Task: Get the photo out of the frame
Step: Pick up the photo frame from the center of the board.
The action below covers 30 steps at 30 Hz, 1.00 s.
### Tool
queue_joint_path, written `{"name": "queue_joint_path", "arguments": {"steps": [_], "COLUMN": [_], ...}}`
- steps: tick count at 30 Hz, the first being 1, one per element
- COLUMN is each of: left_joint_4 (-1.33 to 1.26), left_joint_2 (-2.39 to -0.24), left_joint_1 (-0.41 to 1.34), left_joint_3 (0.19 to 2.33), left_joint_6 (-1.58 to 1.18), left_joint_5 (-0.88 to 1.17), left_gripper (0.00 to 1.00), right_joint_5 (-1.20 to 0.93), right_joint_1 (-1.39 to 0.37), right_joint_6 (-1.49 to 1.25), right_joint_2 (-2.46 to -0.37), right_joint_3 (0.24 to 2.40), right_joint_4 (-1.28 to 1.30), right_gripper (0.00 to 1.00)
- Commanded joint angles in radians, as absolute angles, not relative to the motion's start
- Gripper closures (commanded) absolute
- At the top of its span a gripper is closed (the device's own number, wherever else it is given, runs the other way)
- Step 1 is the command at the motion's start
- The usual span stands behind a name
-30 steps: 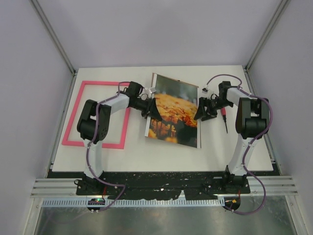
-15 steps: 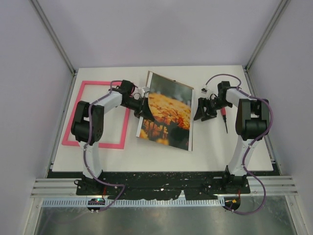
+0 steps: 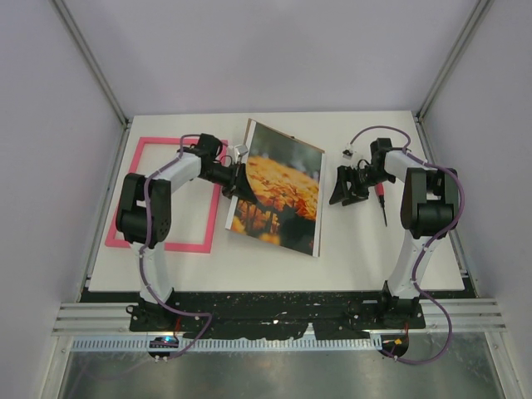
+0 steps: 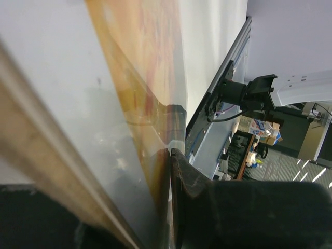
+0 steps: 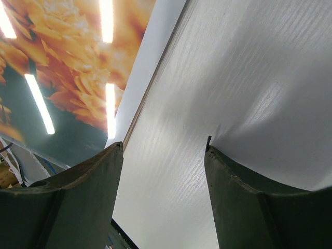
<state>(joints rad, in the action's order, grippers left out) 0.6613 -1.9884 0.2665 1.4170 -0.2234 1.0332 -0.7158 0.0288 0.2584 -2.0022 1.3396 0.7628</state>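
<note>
Pinching the photo [image 3: 278, 191] by its left edge with my left gripper [image 3: 241, 184]. I judge it light, glossy, slippery; right gripper [image 3: 336, 194] spread.

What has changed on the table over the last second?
The left gripper, pinching the left edge of the flat rectangular print of orange-yellow flowers, dragged it leftward, toward the thin bright-pink rectangular frame and away from the right gripper. The right gripper stayed open in place; the frame lay unmoved on the white table.
</note>
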Motion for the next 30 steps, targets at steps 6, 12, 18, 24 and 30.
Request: {"name": "queue_joint_path", "arguments": {"steps": [6, 12, 18, 24, 30], "left_joint_4": [0.614, 0.611, 0.611, 0.615, 0.614], "left_joint_2": [-1.905, -1.907, -1.913, -1.922, -1.927], "left_joint_1": [0.264, 0.264, 0.264, 0.264, 0.264], "left_joint_3": [1.416, 1.42, 1.422, 1.427, 1.428], "left_joint_6": [-0.179, -0.189, -0.193, -0.195, -0.196], "left_joint_5": [1.032, 1.039, 1.034, 1.032, 1.034], "left_gripper": [0.74, 0.73, 0.69, 0.67, 0.83], "right_joint_5": [-0.655, -0.652, -0.652, -0.652, -0.644], "right_joint_1": [0.014, 0.009, 0.002, 0.0, 0.0], "right_joint_6": [0.275, 0.276, 0.275, 0.276, 0.278], "right_joint_2": [-1.987, -1.993, -2.0, -2.006, -2.009], "right_joint_3": [1.312, 1.31, 1.31, 1.31, 1.312], "right_joint_4": [0.739, 0.738, 0.738, 0.738, 0.739], "right_gripper": [0.31, 0.31, 0.31, 0.3, 0.31]}}
